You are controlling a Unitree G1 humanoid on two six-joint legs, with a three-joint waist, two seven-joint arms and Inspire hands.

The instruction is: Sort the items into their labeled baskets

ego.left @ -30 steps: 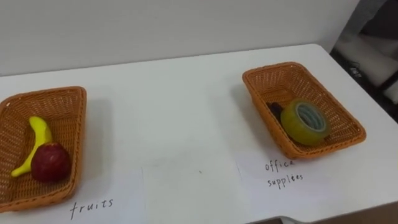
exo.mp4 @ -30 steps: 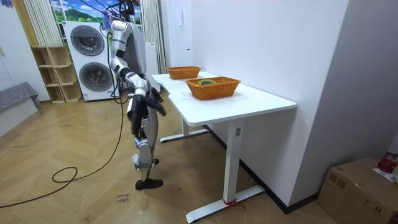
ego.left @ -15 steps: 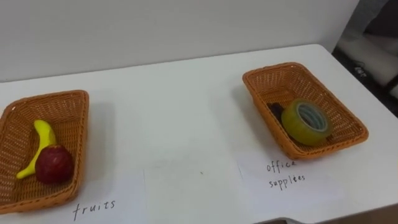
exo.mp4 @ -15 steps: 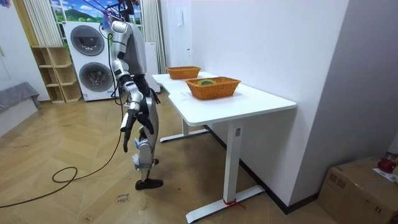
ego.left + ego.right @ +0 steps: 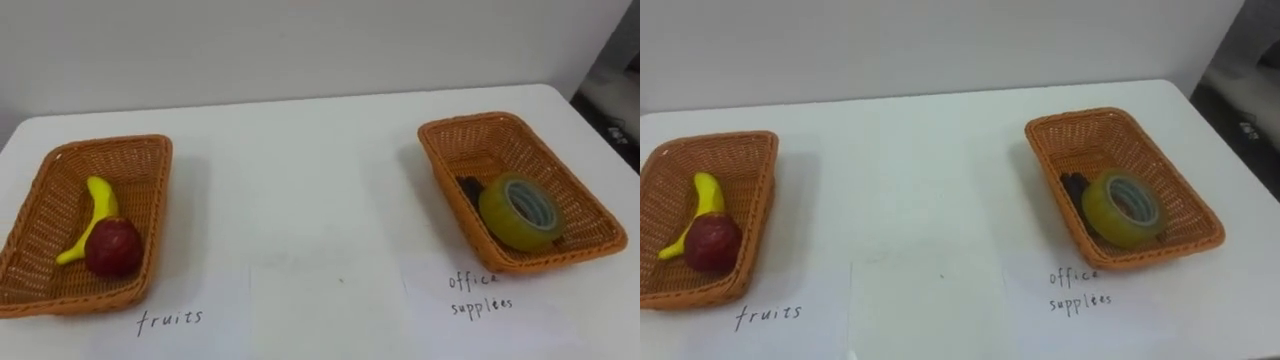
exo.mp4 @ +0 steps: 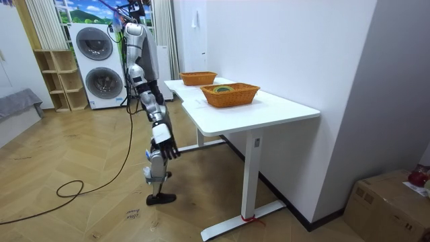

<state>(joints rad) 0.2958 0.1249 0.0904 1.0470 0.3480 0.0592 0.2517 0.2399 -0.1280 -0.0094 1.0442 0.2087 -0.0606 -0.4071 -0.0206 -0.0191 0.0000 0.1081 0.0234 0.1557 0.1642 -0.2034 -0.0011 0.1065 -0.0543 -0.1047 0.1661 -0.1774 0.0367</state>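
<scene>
On the white table (image 5: 300, 190) the wicker basket (image 5: 160, 200) at the left, labelled for fruit, holds a yellow banana (image 5: 88, 215) and a dark red fruit (image 5: 112, 247). The wicker basket (image 5: 440, 190) at the right, labelled for office supplies, holds a yellow-green roll of tape (image 5: 518, 211) leaning over a small dark item (image 5: 468, 188). In the room view I stand at the table's long side, and my right hand (image 6: 168, 149) hangs by my leg below the tabletop, fingers relaxed and holding nothing.
Paper labels lie in front of each basket (image 5: 170, 318) (image 5: 478, 295), with bare table between them. The table's right end (image 6: 295, 111) is near the office basket (image 6: 230, 94). Washing machines (image 6: 94, 64) stand behind me.
My right arm has swung from table height down to my side. The eye view has shifted, so both baskets sit further right in the picture; their contents have not moved.
</scene>
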